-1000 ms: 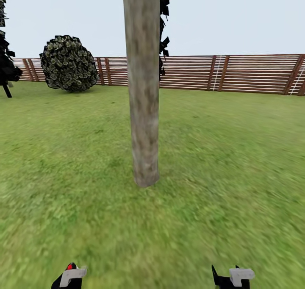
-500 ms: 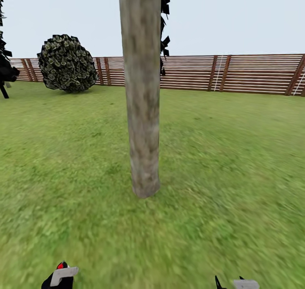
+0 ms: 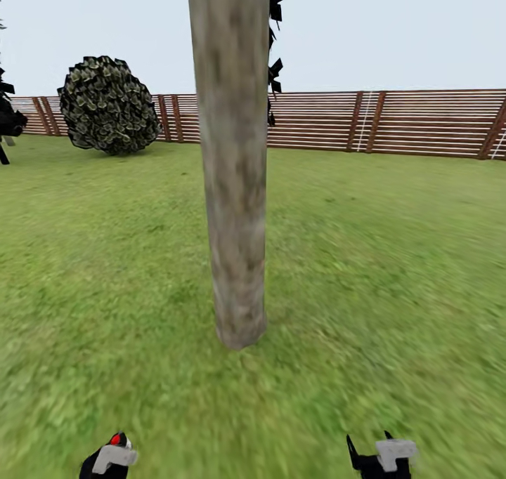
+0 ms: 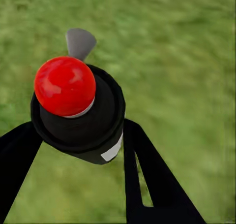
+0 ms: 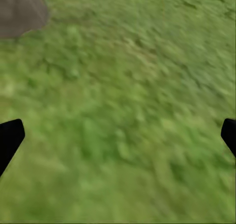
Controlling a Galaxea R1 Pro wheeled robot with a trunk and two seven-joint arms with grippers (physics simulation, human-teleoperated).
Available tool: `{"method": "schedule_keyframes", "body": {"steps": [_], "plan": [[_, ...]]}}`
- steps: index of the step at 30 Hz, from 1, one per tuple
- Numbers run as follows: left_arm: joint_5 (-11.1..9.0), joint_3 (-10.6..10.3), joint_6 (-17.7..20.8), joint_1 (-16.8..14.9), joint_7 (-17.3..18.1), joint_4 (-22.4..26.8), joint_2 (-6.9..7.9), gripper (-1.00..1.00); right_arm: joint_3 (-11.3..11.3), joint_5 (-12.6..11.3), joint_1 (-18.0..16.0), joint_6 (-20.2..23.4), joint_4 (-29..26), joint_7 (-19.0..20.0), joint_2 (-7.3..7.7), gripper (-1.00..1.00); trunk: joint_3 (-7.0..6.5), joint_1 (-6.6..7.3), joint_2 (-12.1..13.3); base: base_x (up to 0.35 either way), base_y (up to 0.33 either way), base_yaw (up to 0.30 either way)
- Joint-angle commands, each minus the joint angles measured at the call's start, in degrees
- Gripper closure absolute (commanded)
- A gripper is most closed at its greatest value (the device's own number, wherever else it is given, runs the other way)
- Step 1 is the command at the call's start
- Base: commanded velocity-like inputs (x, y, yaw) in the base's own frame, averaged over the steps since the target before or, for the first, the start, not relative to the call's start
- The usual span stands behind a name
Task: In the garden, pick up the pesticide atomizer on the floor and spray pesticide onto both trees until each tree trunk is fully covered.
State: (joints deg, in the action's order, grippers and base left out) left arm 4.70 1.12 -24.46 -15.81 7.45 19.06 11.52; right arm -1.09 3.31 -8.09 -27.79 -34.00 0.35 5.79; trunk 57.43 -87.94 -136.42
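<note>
We note the left gripper point(image 4: 78, 135) clamped on the atomizer point(image 4: 81, 113), red tip up, near left of the trunk point(image 3: 235, 184), while the right gripper point(image 5: 118, 135) spreads wide over grass point(image 3: 393, 268).

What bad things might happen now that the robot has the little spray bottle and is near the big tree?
The pesticide atomizer sits between the thin fingers of the left hand, so it might slip and get lost in the grass. That hand is low and off to the side of the tree trunk, so spray might land on the lawn instead. The trunk stands right ahead and close, so rolling further forward might bump it.
</note>
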Motion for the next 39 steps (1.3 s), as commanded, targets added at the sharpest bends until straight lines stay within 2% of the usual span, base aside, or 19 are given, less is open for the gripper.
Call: {"method": "schedule_keyframes", "body": {"steps": [1,2,4,6,9,10,11,12,13,16,19,20,21,23,25,27,36,39], "plan": [[1.11,-0.21,0.07,-0.19,3.66,0.01,0.06,1.00,0.32,3.24,0.01,0.11,-2.60,0.09,0.10,-1.00,0.00,0.00,0.00,0.339,0.000,0.000],[3.45,-0.40,0.21,-0.44,8.61,0.03,0.32,1.00,0.55,8.96,0.02,0.84,-5.96,0.71,0.07,-1.00,0.00,0.00,0.00,0.339,0.000,0.000],[6.98,-0.42,0.44,-0.71,14.22,0.10,1.31,1.00,0.80,15.25,-0.15,2.94,-7.99,4.03,-0.29,-1.00,0.00,0.00,0.00,0.339,0.000,0.000],[10.63,-0.40,0.79,-2.17,20.44,0.35,2.06,1.00,1.30,19.86,-1.44,6.53,-8.95,10.09,-0.64,-1.00,0.00,0.00,0.00,0.338,0.000,0.000],[14.09,-0.47,2.27,-5.48,28.68,1.22,2.66,1.00,1.66,22.50,-5.54,12.00,-9.18,19.42,-1.92,-1.00,0.00,0.00,0.00,0.324,0.000,0.000],[15.64,-0.46,4.23,-7.41,33.24,1.70,3.00,1.00,1.77,23.36,-8.23,14.38,-9.12,24.31,-2.52,-1.00,0.00,0.00,0.00,0.301,0.000,0.000],[16.50,-0.44,5.80,-8.59,35.83,2.03,3.15,1.00,1.81,23.88,-9.72,15.40,-9.12,27.09,-2.76,-1.00,0.00,0.00,0.00,0.257,0.000,0.000],[16.88,-0.46,6.58,-9.16,36.96,2.24,3.20,1.00,1.83,24.17,-10.36,15.77,-9.13,28.37,-2.87,-1.00,0.00,0.00,0.00,0.218,0.000,0.000],[18.01,-0.48,8.65,-10.63,39.90,3.15,3.31,1.00,1.85,25.23,-11.97,16.55,-9.13,31.77,-3.11,-1.00,0.00,0.00,0.00,0.112,0.000,0.000],[20.45,-0.50,10.51,-11.94,43.94,5.38,3.39,1.00,2.20,27.57,-14.23,17.24,-9.10,36.48,-3.76,-1.00,0.00,0.00,0.00,0.061,0.000,0.000],[23.75,-0.45,11.54,-12.37,47.51,8.36,3.35,1.00,4.37,30.73,-15.69,17.52,-9.08,40.36,-5.05,-1.00,0.00,0.00,0.00,0.018,0.000,0.000],[25.55,-0.43,12.54,-12.47,49.47,10.26,3.34,1.00,5.87,32.45,-16.14,17.63,-9.14,41.66,-5.77,-1.00,0.00,0.00,0.00,0.006,0.000,0.000],[28.69,-0.42,18.28,-12.57,55.58,17.66,3.34,1.00,7.68,34.46,-17.53,19.78,-9.31,43.26,-9.45,-1.00,0.00,0.00,0.00,0.000,0.000,0.000],[28.95,-0.42,19.09,-12.62,57.43,19.64,3.33,1.00,7.83,34.56,-17.99,21.19,-9.40,44.53,-10.44,-1.00,0.00,0.00,0.00,0.000,0.000,0.000],[29.15,-0.44,19.74,-12.93,59.71,21.79,3.30,1.00,7.90,34.61,-18.36,22.45,-9.58,47.54,-11.46,-1.00,0.00,0.00,0.00,0.000,0.000,0.000],[29.26,-0.48,20.55,-13.36,61.02,22.89,3.25,1.00,7.93,34.64,-18.57,22.96,-9.69,49.42,-11.90,-1.00,0.00,0.00,0.00,0.000,0.000,0.000],[33.45,-0.51,21.60,-14.50,62.12,23.71,2.36,1.00,7.95,34.74,-18.71,23.31,-9.60,50.70,-12.20,-1.00,0.00,0.00,0.00,0.000,0.000,0.000],[33.77,-0.53,21.81,-14.51,62.34,24.21,2.11,1.00,7.98,34.74,-18.71,23.31,-9.60,50.71,-12.22,-1.00,0.00,0.00,0.00,0.000,0.000,0.000]]}}
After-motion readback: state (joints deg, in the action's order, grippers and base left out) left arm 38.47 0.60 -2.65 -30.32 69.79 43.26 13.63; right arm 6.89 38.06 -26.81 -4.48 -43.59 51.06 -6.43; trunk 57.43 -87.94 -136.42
